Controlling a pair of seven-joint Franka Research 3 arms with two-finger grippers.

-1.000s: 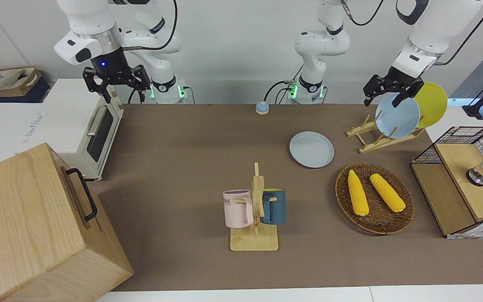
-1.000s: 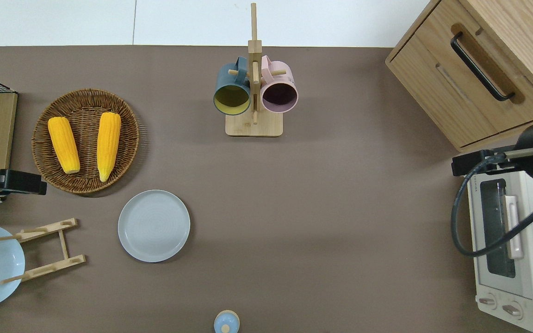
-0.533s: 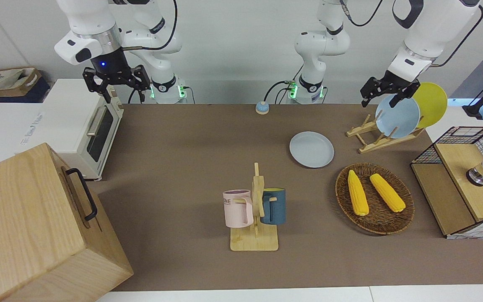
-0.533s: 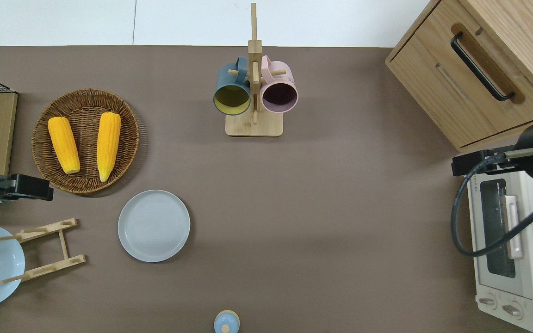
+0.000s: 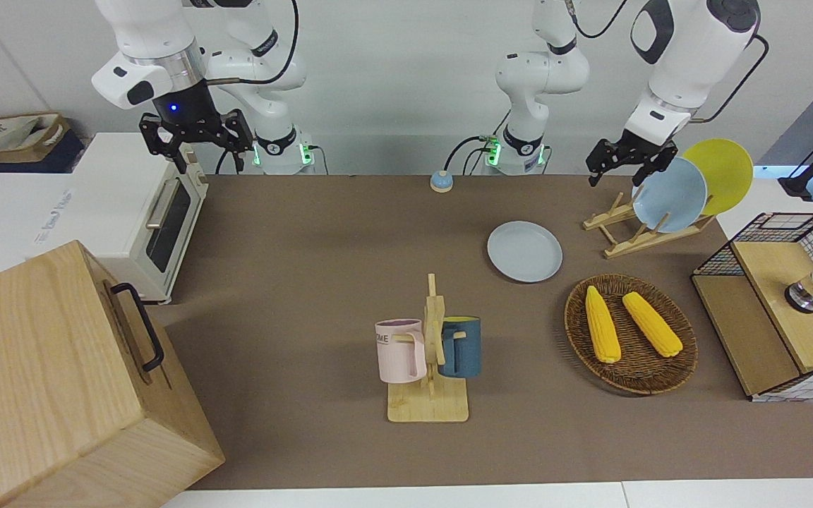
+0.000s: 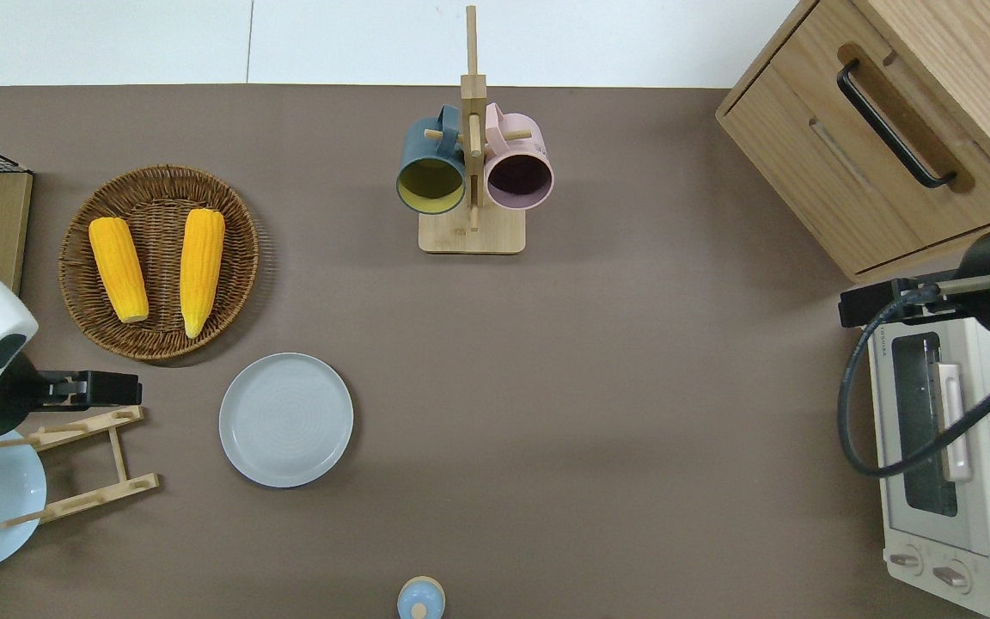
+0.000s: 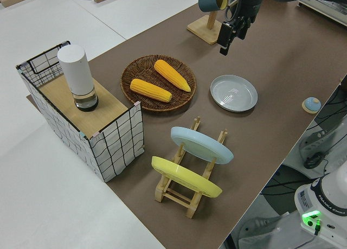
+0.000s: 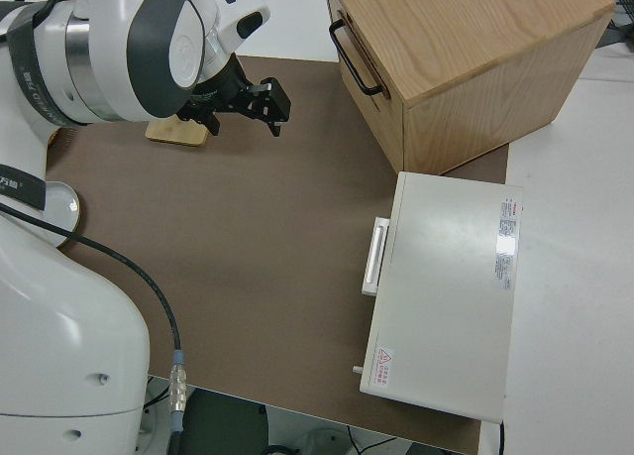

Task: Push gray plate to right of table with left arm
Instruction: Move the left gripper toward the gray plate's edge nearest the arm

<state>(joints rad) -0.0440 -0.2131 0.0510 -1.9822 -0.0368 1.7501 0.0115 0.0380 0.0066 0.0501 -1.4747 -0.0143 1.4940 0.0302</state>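
The gray plate [image 6: 286, 419] lies flat on the brown surface [image 6: 598, 413], between the wicker basket [image 6: 160, 185] of corn and the small blue bell [image 6: 420, 599], beside the wooden plate rack [image 6: 82, 464]. The left tool [image 6: 104, 391] hangs over that rack's edge, clear of the plate; whether it is open I cannot tell. The right arm is parked, its tool [image 5: 195, 144] open.

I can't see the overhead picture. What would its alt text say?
A gray plate lies flat on a brown table, and the left gripper hangs over the wooden plate rack beside it, not touching the plate. A basket of corn sits farther from the robots.
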